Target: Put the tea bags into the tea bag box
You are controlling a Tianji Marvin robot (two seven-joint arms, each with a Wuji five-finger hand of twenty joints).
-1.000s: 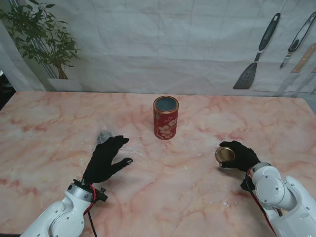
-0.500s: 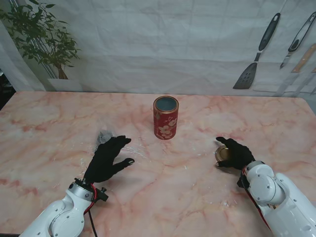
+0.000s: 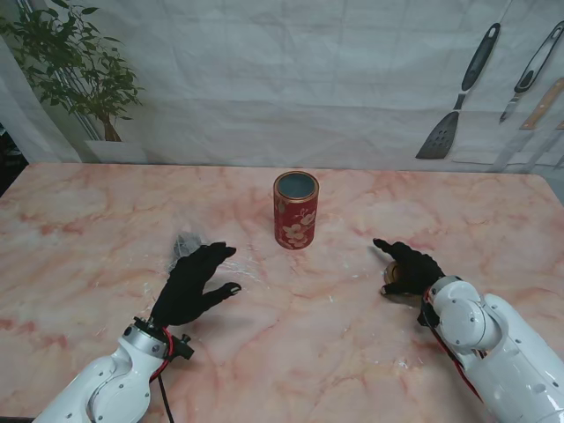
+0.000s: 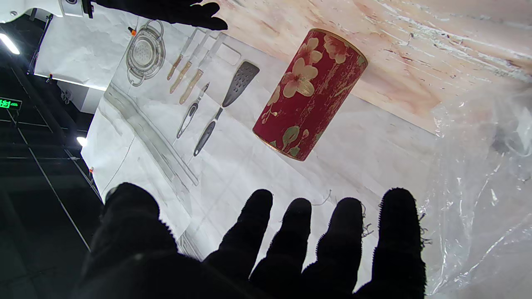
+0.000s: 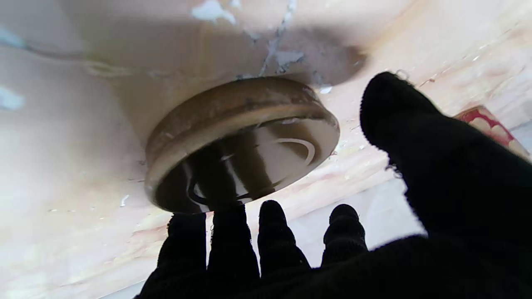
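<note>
Two spread robot hands (image 3: 196, 282) (image 3: 407, 267), lidless tin (image 3: 295, 210)

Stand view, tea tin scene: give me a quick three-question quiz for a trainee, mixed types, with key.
1. True or false: the red tin stands upright with its top open.
2. Multiple choice: the gold lid lies A) on the tin, B) on the table by the right hand, C) under the left hand.
3. Fill in: the clear plastic bag lies just beyond the fingers of the ___ hand.

Key: 1 true; 2 B; 3 left. Both hands have fingers spread and hold nothing; the right hand's fingers reach over the lid without closing on it.
</note>
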